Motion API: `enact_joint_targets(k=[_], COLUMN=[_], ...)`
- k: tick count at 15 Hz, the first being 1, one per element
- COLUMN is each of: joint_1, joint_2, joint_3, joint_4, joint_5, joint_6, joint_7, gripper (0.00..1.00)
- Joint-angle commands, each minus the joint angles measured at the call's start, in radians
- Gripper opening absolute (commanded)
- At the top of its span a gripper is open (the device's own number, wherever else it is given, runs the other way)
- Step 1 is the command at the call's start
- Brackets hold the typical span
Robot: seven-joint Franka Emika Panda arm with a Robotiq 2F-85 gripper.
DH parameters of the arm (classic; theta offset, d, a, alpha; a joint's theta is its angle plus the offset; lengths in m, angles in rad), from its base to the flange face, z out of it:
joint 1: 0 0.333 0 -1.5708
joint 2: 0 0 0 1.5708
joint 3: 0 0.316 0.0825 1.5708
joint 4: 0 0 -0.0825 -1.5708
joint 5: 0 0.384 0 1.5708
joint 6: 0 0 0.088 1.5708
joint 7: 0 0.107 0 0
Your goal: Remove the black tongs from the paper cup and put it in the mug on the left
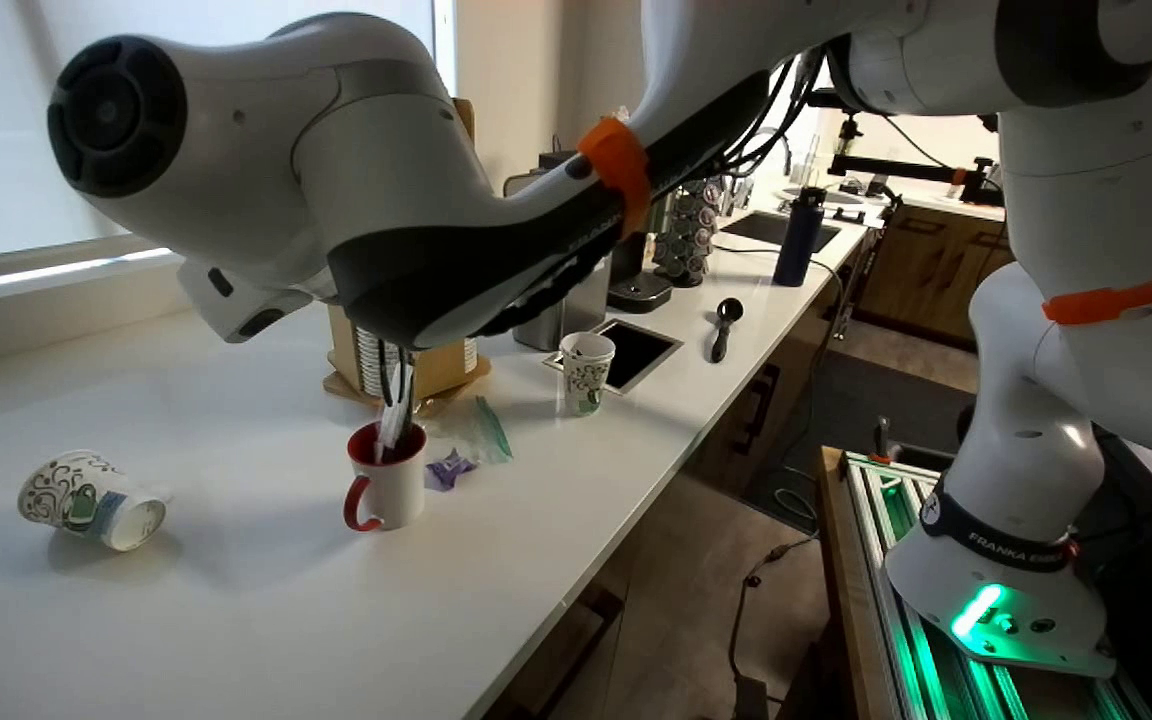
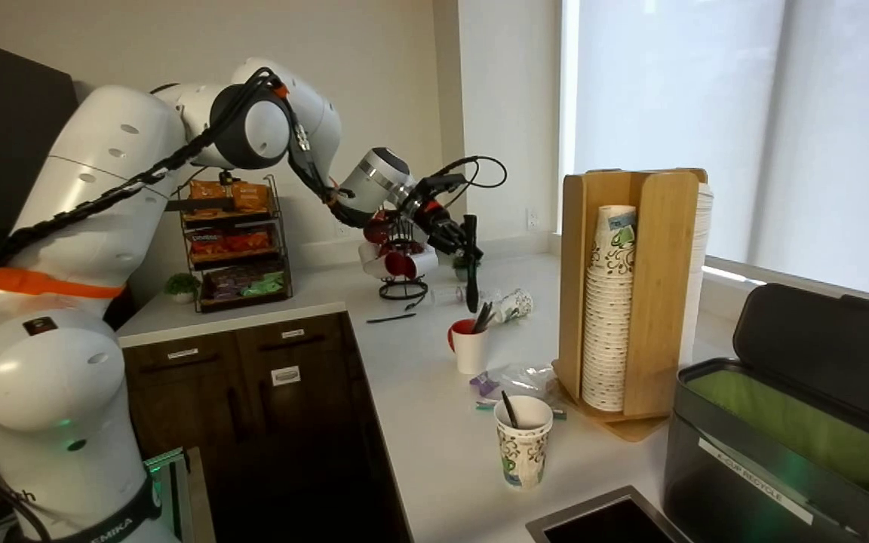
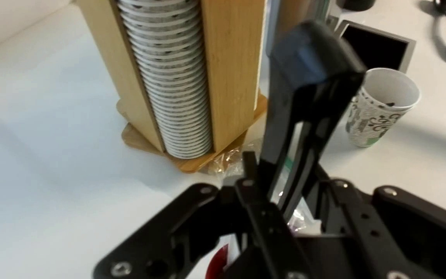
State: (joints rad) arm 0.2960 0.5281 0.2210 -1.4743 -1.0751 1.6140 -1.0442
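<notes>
My gripper (image 2: 468, 247) is shut on the black tongs (image 2: 472, 283), which hang upright with the lower end just above the mug. In the wrist view the tongs (image 3: 304, 97) rise between the fingers (image 3: 285, 170). The mug (image 1: 398, 497) is white outside with a red inside and red handle; it stands on the counter holding several utensils (image 2: 484, 317). In an exterior view the arm hides the gripper above the mug. The upright paper cup (image 2: 523, 445) is white with a pattern and holds a black utensil (image 2: 509, 409). This cup also shows in the wrist view (image 3: 374, 124).
A second patterned cup (image 1: 76, 500) lies on its side. A wooden cup holder (image 2: 672, 302) stands near the mug, with a clear plastic bag (image 1: 481, 435) and purple scrap (image 1: 450, 468) beside it. A recycle bin (image 2: 751, 460), black scoop (image 1: 723, 335) and mug rack (image 2: 402, 290) are on the counter.
</notes>
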Motion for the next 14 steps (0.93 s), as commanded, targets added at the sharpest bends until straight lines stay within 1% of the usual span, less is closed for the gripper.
enact_joint_targets(k=[1, 4, 6, 11, 14], joint_1=[-0.031, -0.048, -0.062, -0.041, -0.021], joint_2=[0.013, 0.025, 0.030, 0.029, 0.025], joint_3=[-0.006, -0.013, -0.007, -0.012, -0.021], joint_4=[-0.002, 0.000, -0.003, -0.010, -0.008], joint_5=[-0.034, -0.009, 0.027, 0.086, 0.095], joint_6=[0.177, 0.287, 0.335, 0.273, 0.216], joint_7=[-0.046, -0.092, -0.132, -0.170, -0.152], gripper=[0.08, 0.08, 0.08, 0.08, 0.08])
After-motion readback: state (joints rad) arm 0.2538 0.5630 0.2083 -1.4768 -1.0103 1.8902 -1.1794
